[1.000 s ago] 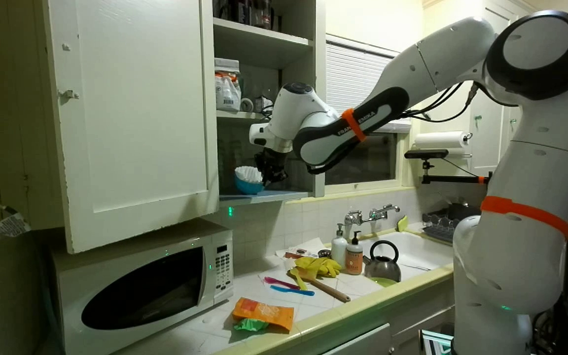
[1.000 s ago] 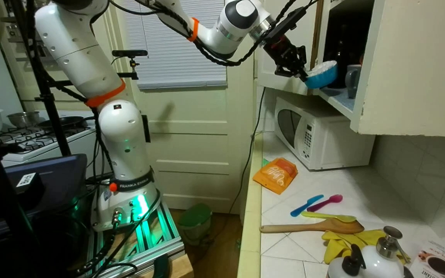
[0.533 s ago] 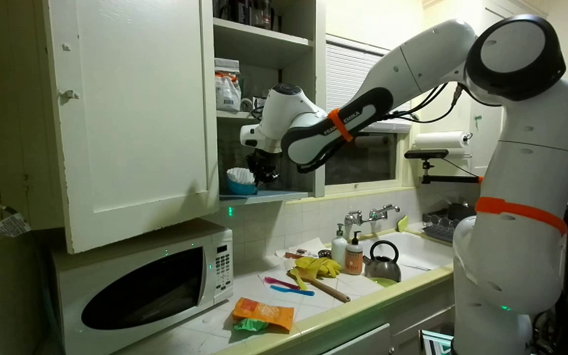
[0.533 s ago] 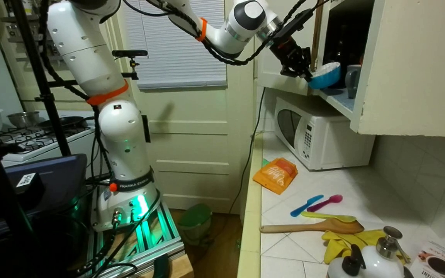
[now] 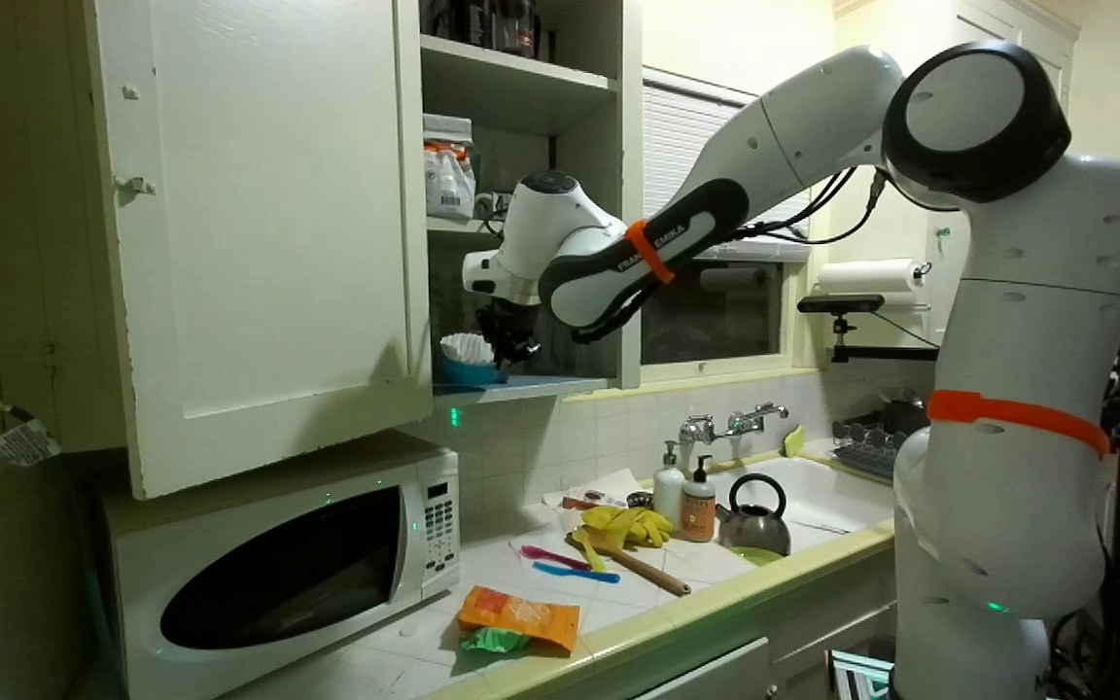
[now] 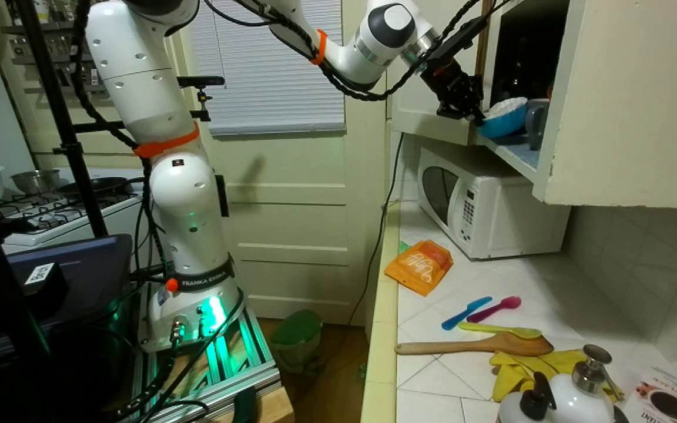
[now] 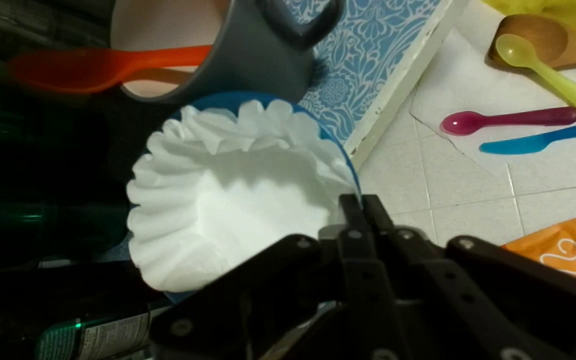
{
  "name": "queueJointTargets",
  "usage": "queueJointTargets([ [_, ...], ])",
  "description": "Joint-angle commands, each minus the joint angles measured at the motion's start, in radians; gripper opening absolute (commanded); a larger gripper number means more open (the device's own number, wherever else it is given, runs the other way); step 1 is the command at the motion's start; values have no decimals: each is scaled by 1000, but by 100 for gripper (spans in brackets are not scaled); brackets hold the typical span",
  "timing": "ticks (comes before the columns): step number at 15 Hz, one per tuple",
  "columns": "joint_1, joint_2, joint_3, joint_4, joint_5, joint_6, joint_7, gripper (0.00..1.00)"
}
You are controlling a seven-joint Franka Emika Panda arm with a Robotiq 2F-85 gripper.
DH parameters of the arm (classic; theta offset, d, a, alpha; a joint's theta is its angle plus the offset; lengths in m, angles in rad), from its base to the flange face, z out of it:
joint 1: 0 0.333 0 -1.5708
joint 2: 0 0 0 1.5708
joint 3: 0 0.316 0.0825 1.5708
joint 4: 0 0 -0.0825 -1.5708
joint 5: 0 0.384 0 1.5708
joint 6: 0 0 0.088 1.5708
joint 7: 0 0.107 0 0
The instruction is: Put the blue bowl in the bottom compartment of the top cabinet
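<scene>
The blue bowl (image 5: 469,373) is deeper inside the top cabinet (image 5: 631,117) than a second ago, and a bit lower. It is in the bottom compartment (image 5: 570,383), left of the frame's middle in an exterior view, by the open cabinet door (image 5: 268,224). Just right of the middle of the wrist view, the gripper (image 7: 362,201) is pinching the bowl's rim. White coffee filters (image 7: 258,210) sit inside. The gray mug (image 7: 270,55), at the top of that view, looks very near; touching is hard to tell. So the bowl seems almost home: it likely needs setting down, then letting go.
</scene>
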Motion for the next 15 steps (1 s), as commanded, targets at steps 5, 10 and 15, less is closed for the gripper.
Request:
queueJointTargets([
  [5,-21,63,21,74,26,-15,-22,1],
  [10,-26,93,19,99,46,-13,-34,1],
  [15,-32,111,22,116,52,-16,-33,51],
])
